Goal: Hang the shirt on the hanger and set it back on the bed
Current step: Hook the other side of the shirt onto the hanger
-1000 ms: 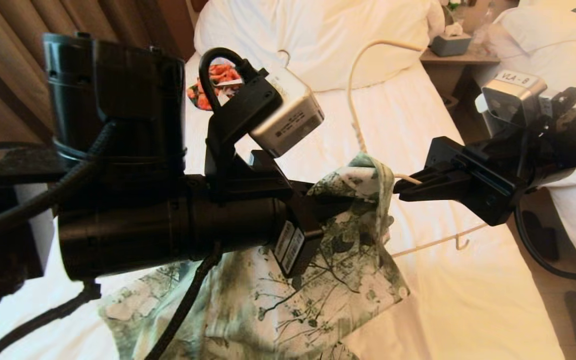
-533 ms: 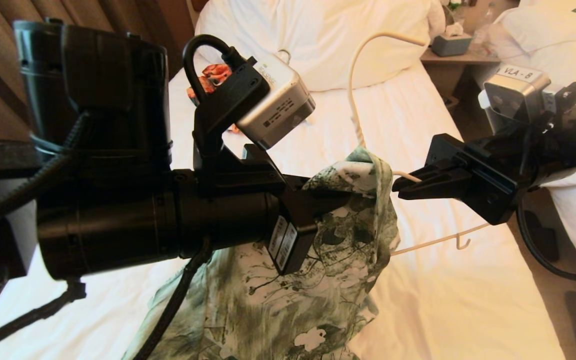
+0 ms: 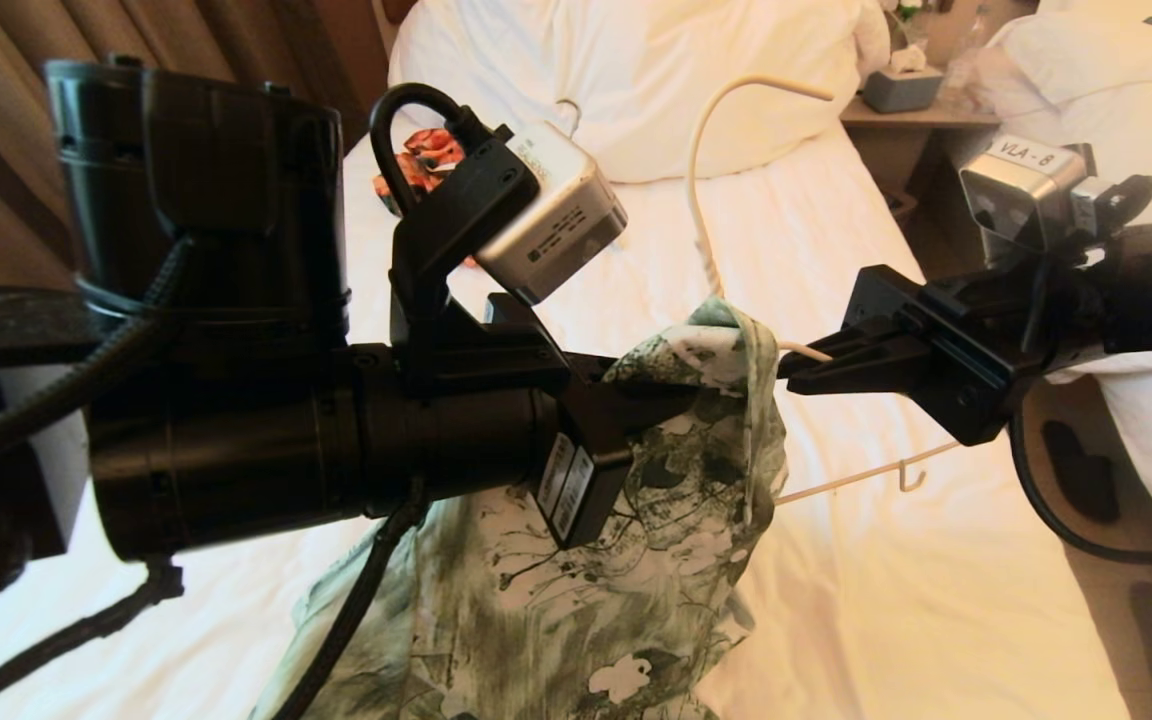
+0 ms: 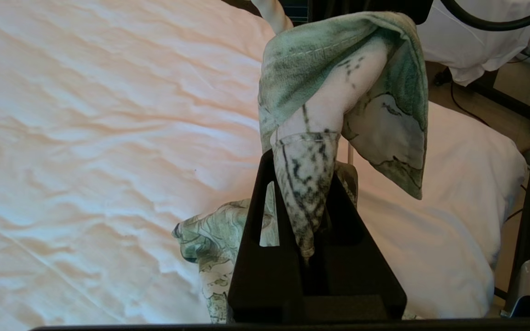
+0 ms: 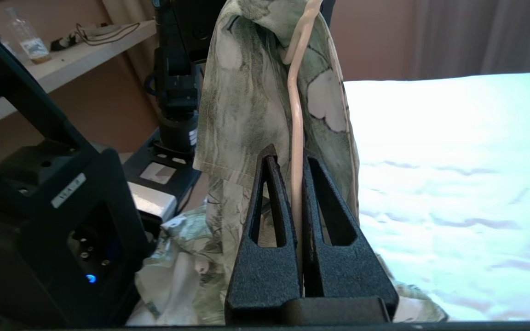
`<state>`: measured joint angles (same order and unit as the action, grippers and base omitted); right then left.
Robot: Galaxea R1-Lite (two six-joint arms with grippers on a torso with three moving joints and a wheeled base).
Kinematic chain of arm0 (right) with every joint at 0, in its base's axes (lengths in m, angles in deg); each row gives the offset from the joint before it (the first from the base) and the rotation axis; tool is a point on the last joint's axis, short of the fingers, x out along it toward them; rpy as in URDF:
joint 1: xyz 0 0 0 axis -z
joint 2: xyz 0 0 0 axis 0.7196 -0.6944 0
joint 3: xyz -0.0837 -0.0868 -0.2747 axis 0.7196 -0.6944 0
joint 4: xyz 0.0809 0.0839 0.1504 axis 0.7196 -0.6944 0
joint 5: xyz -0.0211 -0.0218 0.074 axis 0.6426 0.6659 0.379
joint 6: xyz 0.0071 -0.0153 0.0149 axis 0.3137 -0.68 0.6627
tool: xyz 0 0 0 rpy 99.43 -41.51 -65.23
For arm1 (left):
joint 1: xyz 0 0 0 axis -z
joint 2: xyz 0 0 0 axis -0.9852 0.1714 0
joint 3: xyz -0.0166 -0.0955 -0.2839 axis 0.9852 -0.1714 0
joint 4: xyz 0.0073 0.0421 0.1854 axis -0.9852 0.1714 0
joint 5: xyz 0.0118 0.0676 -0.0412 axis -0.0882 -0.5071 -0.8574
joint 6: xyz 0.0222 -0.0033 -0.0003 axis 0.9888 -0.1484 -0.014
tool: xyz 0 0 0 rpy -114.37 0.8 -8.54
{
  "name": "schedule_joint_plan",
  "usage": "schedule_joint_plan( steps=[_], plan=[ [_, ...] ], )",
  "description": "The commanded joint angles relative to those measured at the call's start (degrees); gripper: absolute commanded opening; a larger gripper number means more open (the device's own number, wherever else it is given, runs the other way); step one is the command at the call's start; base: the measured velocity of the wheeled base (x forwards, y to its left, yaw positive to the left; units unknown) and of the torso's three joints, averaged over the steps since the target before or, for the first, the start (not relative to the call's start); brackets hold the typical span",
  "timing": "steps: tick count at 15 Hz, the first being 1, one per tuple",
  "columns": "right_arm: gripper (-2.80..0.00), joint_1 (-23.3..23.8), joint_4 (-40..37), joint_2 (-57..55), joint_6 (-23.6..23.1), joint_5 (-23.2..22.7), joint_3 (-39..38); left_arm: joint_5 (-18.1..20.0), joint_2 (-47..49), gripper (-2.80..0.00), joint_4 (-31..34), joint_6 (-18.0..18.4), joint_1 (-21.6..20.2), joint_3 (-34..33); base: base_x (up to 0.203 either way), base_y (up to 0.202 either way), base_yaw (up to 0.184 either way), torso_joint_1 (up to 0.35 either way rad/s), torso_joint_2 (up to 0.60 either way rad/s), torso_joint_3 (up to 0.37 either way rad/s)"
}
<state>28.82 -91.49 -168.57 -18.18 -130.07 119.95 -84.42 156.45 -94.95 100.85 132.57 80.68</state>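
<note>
The green and white leaf-print shirt (image 3: 626,560) hangs above the bed (image 3: 936,600), bunched at its top over one end of the cream hanger (image 3: 696,190). My left gripper (image 3: 681,392) is shut on a fold of the shirt (image 4: 304,193) near that top. My right gripper (image 3: 791,372) is shut on the hanger's thin arm (image 5: 297,184), right beside the draped cloth (image 5: 246,101). The hanger's hook (image 3: 756,85) points up towards the pillows. Its lower bar with a small notch (image 3: 906,478) sticks out below my right gripper.
An orange floral garment (image 3: 431,150) lies at the bed's head beside a big white pillow (image 3: 636,60). A nightstand with a tissue box (image 3: 901,85) stands to the right. Beyond it is a second bed (image 3: 1136,100). Curtains (image 3: 16,110) hang on the left.
Both arms have kept the shirt and hanger at about the same height. More of the shirt now hangs free off the sheet, and the hanger's hook has swung slightly left.
</note>
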Motion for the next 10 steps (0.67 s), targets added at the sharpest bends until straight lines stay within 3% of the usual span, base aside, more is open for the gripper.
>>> schedule_joint_plan(
  steps=[1,4,5,10],
  plan=[
    [-2.80,0.0,1.0,-0.4,0.2,-0.5,-0.7,0.1,0.2,-2.80,0.2,0.1,-0.2,-0.1,0.000,0.000,0.000,0.000,0.00,0.000],
    [-2.80,0.1,1.2,0.1,2.6,0.1,-1.4,-0.2,0.4,-2.80,0.3,0.1,-0.3,-0.1,0.000,0.000,0.000,0.000,0.00,0.000],
    [0.00,0.2,1.7,0.5,2.9,0.1,-1.9,-0.2,0.4,-2.80,0.2,0.1,-0.3,-0.1,0.000,0.000,0.000,0.000,0.00,0.000],
    [0.00,2.7,-1.7,3.6,4.6,0.2,-3.2,-0.3,0.0,-2.80,0.7,0.2,-0.9,-0.2,0.000,0.000,0.000,0.000,0.00,0.000]
  ],
)
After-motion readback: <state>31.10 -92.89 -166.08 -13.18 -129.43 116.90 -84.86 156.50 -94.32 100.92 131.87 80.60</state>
